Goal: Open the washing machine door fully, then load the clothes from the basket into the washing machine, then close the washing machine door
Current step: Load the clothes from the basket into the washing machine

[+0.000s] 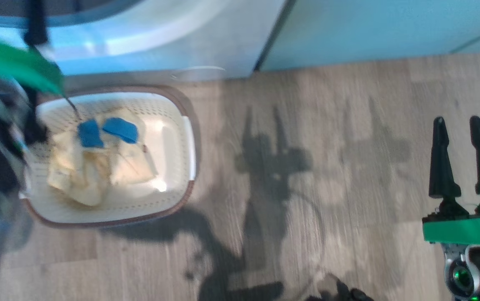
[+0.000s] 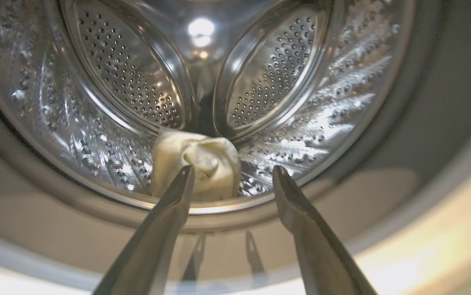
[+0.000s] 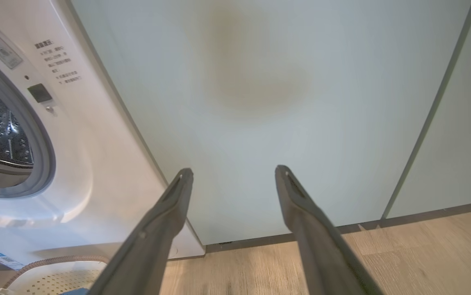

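Washing machine [image 3: 96, 164]: one, white, front-loading. Its grey-ringed opening is uncovered, and the steel drum [image 2: 96, 102] shows inside.
Drum interior: two oval perforated panels show at the back of the washing machine's drum.
Basket [image 1: 187, 142]: one, cream with a brown rim. It stands on the floor just in front of the washing machine, below its opening.
Clothes in the basket [image 1: 97, 167]: one crumpled pale yellow heap lies outside the washing machine, inside the basket. The number of pieces cannot be told.
Blue patches: two, side by side on top of the heap [image 1: 90, 133] [image 1: 120, 128], on the side nearer the washing machine.
Clothes in the drum [image 2: 202, 164]: one bunched cream garment rests on the drum floor, just inside the washing machine's opening.
Left gripper [image 2: 233, 169]: its two fingers are spread wide and hold nothing. They point into the washing machine's opening, with the tips short of the garment.
Right gripper [image 1: 457, 121]: its two fingers are spread and empty. It is well to the right of the washing machine, above bare floor.
Cabinet panels [image 3: 260, 123]: two, pale green, directly to the right of the washing machine and split by one dark seam.
Floor [image 1: 306, 167]: wood planks in front of the washing machine, carrying the shadows of the arms.
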